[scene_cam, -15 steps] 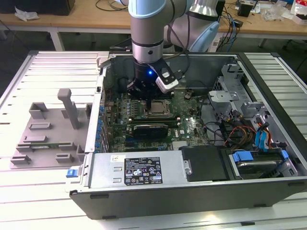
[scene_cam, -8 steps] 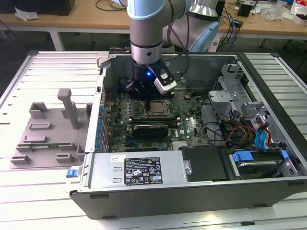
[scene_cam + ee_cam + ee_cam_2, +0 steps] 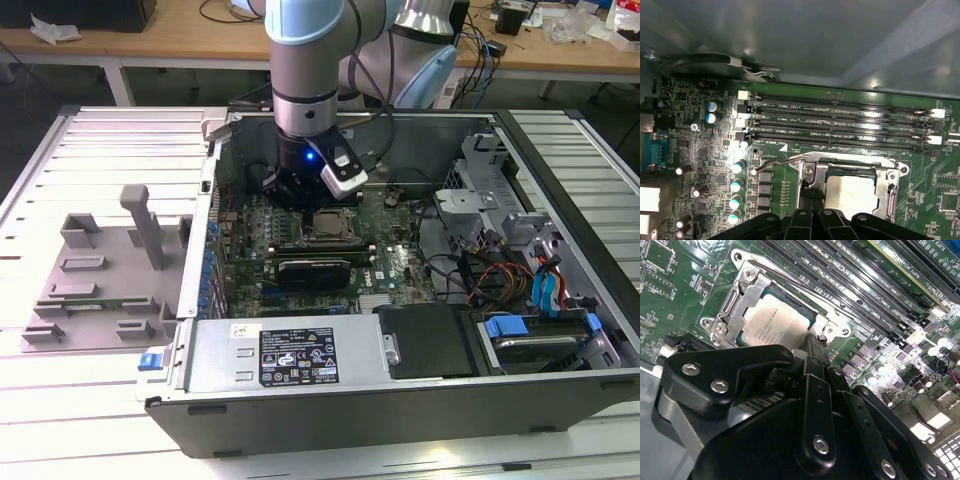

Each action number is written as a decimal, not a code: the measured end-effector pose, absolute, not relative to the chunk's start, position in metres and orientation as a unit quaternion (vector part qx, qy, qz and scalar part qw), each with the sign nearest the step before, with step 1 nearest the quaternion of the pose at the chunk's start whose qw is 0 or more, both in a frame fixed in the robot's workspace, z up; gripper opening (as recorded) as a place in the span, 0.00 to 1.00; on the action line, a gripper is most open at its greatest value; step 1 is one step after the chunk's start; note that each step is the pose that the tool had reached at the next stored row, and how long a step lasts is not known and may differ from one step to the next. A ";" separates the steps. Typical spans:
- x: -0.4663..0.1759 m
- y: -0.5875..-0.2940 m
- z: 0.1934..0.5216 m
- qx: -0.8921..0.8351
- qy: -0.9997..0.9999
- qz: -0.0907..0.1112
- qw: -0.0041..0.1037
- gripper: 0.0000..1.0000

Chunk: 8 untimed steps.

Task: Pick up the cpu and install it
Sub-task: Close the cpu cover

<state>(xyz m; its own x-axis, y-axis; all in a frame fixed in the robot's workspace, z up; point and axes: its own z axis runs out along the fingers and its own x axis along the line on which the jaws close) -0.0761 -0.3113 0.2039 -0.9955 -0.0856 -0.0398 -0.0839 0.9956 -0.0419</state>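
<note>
Black jointed gripper (image 3: 815, 347) looms closest, poised at the edge of the silvery square cpu (image 3: 775, 322), which lies flat in its metal socket frame (image 3: 747, 287), seated, I'd judge. Gripper shut, holding nothing.

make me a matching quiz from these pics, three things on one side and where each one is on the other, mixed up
1 cpu
2 memory slots
3 grey plastic fixture

a on the table, outside the computer case
b empty, alongside the socket frame
c lying inside the socket frame

Pairs: 1-c, 2-b, 3-a
</note>
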 end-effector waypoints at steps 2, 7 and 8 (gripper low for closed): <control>-0.076 -0.311 0.204 -0.042 0.999 -0.020 0.021 0.11; -0.076 -0.311 0.203 -0.042 0.999 -0.020 0.021 0.11; -0.076 -0.311 0.203 -0.042 0.999 -0.019 0.021 0.11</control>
